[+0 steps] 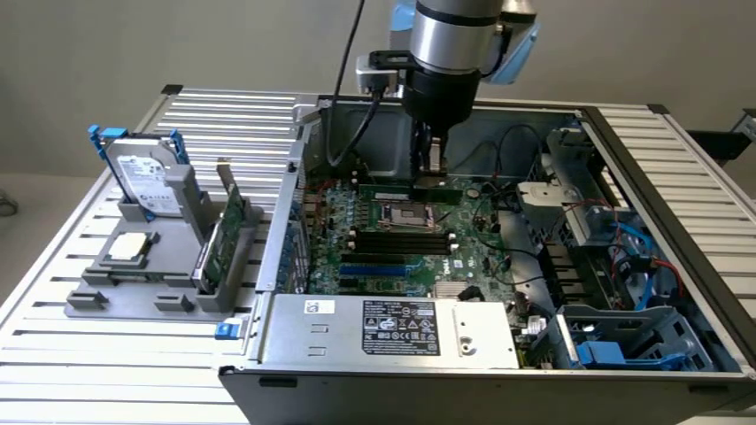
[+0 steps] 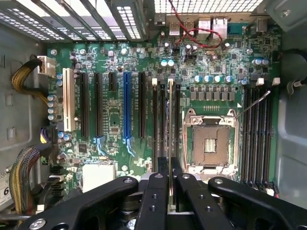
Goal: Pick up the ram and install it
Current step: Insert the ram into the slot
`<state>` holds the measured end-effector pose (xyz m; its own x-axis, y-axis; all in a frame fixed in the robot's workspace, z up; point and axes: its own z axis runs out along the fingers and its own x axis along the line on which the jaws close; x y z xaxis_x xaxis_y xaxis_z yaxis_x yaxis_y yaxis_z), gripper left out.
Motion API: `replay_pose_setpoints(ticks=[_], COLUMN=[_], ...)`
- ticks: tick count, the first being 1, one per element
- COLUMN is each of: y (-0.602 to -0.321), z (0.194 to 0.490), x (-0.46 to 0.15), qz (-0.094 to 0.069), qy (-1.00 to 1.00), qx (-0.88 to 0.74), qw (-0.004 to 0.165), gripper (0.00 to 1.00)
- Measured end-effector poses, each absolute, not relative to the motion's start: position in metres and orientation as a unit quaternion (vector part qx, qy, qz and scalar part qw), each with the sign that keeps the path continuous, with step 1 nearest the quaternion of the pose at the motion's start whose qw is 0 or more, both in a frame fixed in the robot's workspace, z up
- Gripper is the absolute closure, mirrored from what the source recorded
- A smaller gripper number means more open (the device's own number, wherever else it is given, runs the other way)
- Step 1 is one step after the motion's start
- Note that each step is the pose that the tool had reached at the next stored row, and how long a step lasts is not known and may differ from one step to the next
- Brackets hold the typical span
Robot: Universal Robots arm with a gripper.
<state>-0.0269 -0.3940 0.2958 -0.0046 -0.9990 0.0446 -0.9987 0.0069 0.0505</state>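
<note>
My gripper (image 1: 428, 170) reaches down into the open computer case (image 1: 473, 354) and is shut on the ram (image 1: 408, 189), a narrow green stick held level just above the motherboard (image 1: 408, 243). In the wrist view the ram (image 2: 170, 120) appears edge-on between the black fingers (image 2: 158, 189). It runs lengthwise over the black memory slots (image 2: 157, 124) beside the empty CPU socket (image 2: 211, 143). Whether it touches a slot I cannot tell.
On the exterior view's left, a grey holder (image 1: 119, 301) carries a wider green expansion card (image 1: 230, 232), a silver hard drive with blue handles (image 1: 144, 181) and a processor (image 1: 127, 248). The power supply (image 1: 396, 326), drive cage (image 1: 626, 341) and loose cables (image 1: 644, 257) crowd the case.
</note>
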Motion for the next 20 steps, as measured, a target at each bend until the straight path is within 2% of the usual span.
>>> replay_pose_setpoints(ticks=[7, 20], y=[-0.415, -0.418], z=[0.283, 0.259], x=[-0.027, -0.027], qz=[-0.006, -0.01], qy=[-0.709, -0.709], qx=[0.705, 0.705], qw=[0.03, 0.026], gripper=[0.86, 0.86])
